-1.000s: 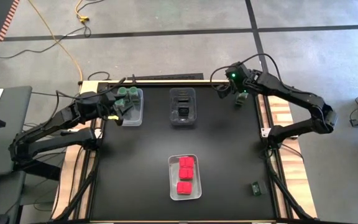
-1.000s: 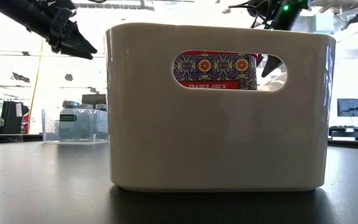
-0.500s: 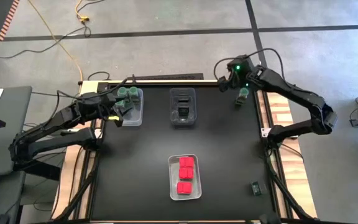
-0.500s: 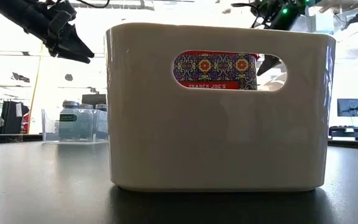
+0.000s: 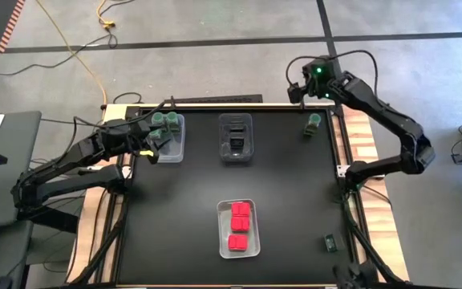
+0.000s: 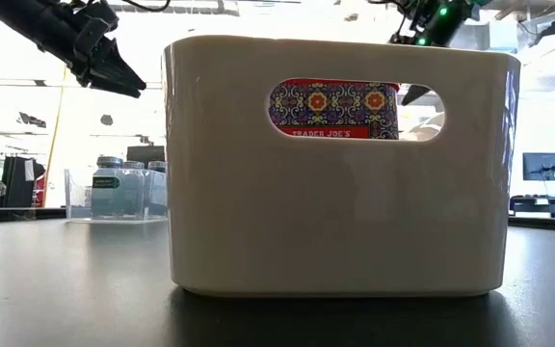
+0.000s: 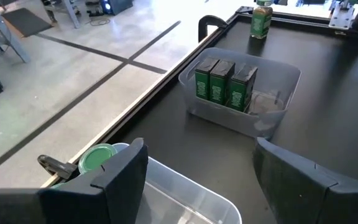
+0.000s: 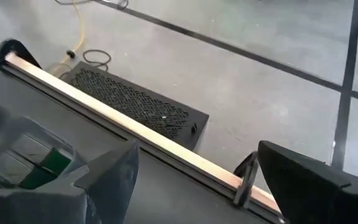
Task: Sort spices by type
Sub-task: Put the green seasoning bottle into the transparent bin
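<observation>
Bins hold the sorted spices — green-lidded jars far left, dark boxes far centre, red packets near centre, the far two in clear plastic. One jar stands loose far right. Right gripper hangs open and empty; left gripper half open, empty.

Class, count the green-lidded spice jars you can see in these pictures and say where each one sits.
4. Three green-lidded jars sit in the clear bin at the table's back left; one lone jar stands at the back right. Others may be hidden.

Red packet mostly hidden (behind bin).
</observation>
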